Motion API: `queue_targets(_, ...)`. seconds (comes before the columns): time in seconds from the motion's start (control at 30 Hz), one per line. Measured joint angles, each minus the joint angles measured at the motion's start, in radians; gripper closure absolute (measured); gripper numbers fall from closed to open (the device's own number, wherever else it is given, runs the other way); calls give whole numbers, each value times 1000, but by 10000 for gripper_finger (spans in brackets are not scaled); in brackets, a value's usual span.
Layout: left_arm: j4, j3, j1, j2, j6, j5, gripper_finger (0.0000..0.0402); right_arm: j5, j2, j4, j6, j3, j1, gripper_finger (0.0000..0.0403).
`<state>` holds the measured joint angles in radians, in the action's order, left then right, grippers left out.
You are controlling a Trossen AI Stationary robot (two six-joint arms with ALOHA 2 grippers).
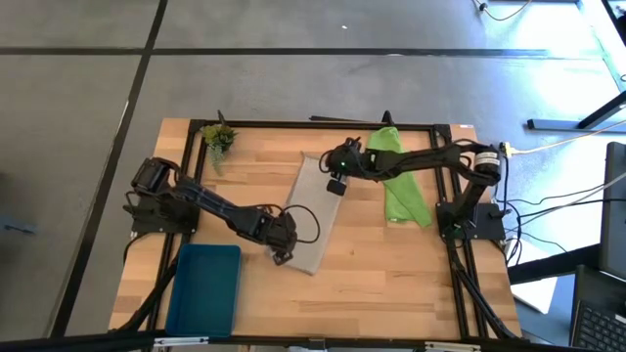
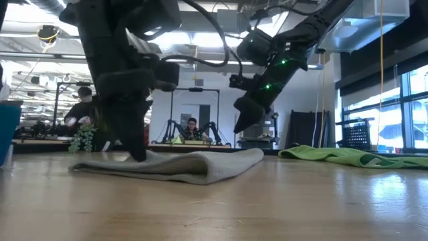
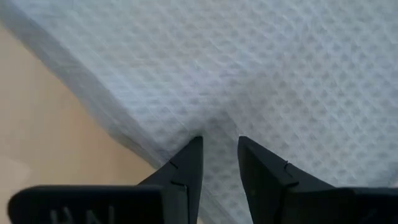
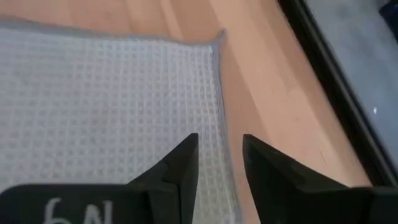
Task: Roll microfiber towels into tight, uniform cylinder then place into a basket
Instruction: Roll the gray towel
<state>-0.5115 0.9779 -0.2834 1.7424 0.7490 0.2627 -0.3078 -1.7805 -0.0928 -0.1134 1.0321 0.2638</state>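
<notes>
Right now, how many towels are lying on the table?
2. The grey towel lies mid-table, between both grippers. The green towel lies further right, partly under the right arm. The basket shows none inside.

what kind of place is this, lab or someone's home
Most likely a robotics lab or workshop: a framed wooden table on a bare concrete floor, more arm rigs behind, and people seated at benches.

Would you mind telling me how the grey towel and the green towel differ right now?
The grey towel lies mid-table with the left gripper down on its near end and the right gripper above its far end; the green towel lies untended under the right arm. Grey is neatly rectangular, green rumpled. Neither is rolled.
</notes>
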Motion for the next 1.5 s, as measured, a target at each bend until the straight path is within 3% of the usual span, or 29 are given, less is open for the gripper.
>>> queue_targets(0.33,-159,38,-18,-111,2,139,308,2,140,-45,-20,1,-110,277)
queue_targets(0.53,-185,39,-74,-203,9,219,308,2,186,-116,-132,1,-285,277)
queue_targets(0.8,-226,40,-179,-258,86,418,308,79,162,-180,-178,-12,-480,277)
queue_targets(1.1,-237,40,-230,-262,104,397,308,109,47,39,-173,-11,-538,277)
queue_targets(1.23,-238,40,-253,-262,105,442,308,127,11,89,-187,-11,-552,275)
queue_targets(1.5,-248,40,-256,-262,82,462,308,121,-13,163,-210,-11,-606,244)
